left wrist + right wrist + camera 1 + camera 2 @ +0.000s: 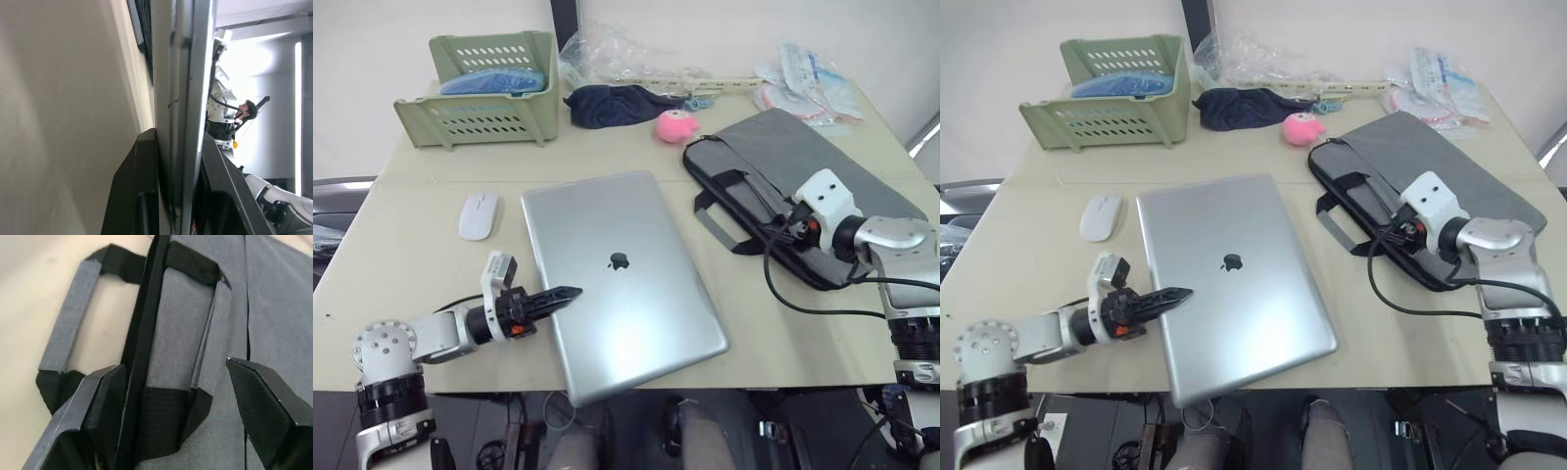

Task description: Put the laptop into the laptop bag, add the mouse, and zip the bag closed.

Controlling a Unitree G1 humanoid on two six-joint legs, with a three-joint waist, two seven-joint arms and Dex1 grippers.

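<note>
The silver laptop point(617, 284) is held closed above the table, its near corner jutting a little past the front edge. My left gripper point(563, 294) is at its left edge; in the left wrist view the black fingers point(142, 186) sit either side of the laptop's thin edge point(183, 98), shut on it. The grey laptop bag point(803, 157) lies flat at the right, handles toward the laptop. My right gripper point(173, 366) is open over the bag's near edge, its fingers point(98, 401) straddling a handle strap point(181, 308). The white mouse point(478, 215) rests left of the laptop.
A green basket point(480, 88) stands at the back left. A dark cloth point(617, 103), a pink plush toy point(675, 125) and plastic packets point(813, 78) lie along the back. A black cable point(778, 294) loops on the table near my right arm.
</note>
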